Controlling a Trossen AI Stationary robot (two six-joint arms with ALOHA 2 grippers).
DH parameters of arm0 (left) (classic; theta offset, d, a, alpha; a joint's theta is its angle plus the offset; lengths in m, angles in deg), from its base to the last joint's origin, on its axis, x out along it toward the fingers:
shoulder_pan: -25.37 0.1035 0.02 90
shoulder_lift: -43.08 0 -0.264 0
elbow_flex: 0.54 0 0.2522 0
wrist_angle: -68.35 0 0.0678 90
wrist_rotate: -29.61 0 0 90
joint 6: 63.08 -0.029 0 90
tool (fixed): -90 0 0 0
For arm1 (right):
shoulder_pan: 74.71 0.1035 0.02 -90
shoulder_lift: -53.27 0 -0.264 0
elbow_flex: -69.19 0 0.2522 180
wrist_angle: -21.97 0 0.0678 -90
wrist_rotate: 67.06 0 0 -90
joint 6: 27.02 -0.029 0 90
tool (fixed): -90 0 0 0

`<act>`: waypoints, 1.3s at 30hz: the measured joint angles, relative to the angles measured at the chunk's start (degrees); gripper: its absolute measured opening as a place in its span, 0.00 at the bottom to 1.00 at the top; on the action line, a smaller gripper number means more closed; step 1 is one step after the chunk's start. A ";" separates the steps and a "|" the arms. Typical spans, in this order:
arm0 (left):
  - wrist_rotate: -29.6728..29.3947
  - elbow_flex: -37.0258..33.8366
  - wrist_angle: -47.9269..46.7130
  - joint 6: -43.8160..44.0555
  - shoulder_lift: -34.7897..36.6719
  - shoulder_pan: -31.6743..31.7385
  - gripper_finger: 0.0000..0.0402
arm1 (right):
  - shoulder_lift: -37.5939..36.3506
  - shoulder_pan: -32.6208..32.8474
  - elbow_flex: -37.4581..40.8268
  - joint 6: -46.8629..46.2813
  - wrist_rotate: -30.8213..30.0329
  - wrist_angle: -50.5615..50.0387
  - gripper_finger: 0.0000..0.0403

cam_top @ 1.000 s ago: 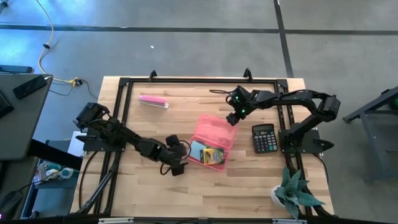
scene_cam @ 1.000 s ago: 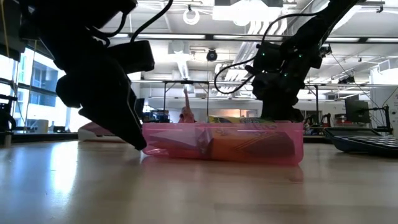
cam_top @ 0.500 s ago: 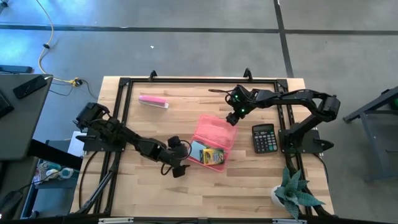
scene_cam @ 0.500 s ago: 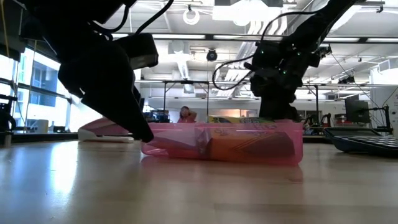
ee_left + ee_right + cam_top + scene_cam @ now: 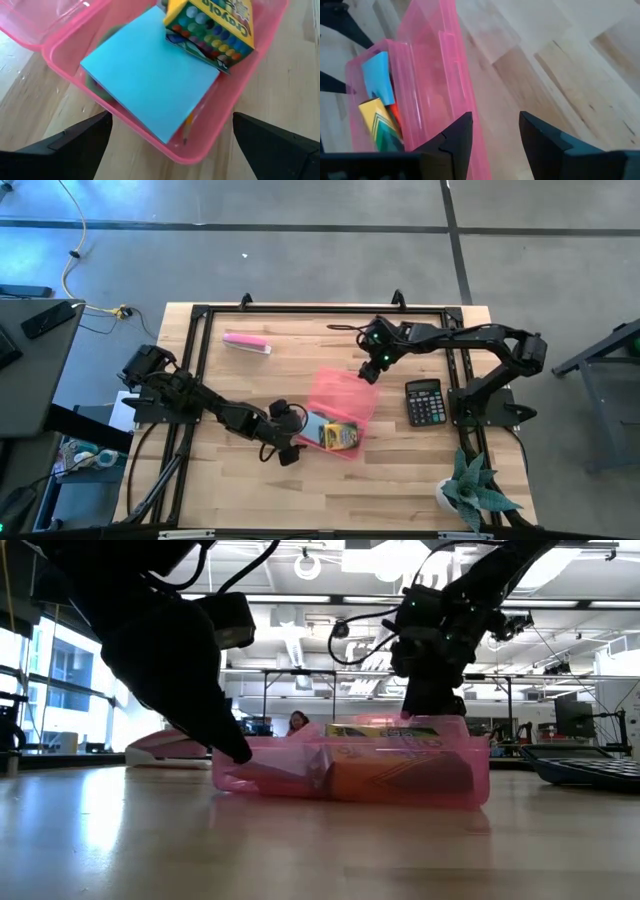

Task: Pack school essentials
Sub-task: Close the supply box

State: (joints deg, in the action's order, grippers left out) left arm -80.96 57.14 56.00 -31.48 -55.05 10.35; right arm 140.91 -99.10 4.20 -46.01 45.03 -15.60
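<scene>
Beside right gripper (image 5: 492, 132) jaws, not gripped: pink case lid (image 5: 442, 75), thin, springy, slippery; hold rim edge. Left gripper (image 5: 170, 150) jaws wide open around the case's near end.

A light-blue square note pad (image 5: 150, 72) lies tilted inside a pink translucent case (image 5: 235, 100) on the wooden tabletop (image 5: 295, 75). A yellow-green crayon box (image 5: 212, 25) rests on the pad's far corner. The left gripper (image 5: 170, 150) hovers over the case's near rim, jaws spread wide.
</scene>
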 joint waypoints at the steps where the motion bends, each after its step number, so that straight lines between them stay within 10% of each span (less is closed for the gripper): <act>1: 0.00 0.00 0.04 0.40 0.00 -0.02 1.00 | 0.00 0.29 -0.47 0.00 0.00 -0.54 0.38; 39: -2.77 0.00 -0.02 7.25 0.00 -0.04 1.00 | -0.22 14.22 -12.93 -4.47 -1.85 -9.84 0.38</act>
State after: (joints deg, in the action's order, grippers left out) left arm -83.74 57.14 55.98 -24.23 -55.05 10.30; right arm 140.69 -84.89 -8.73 -50.48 43.18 -25.44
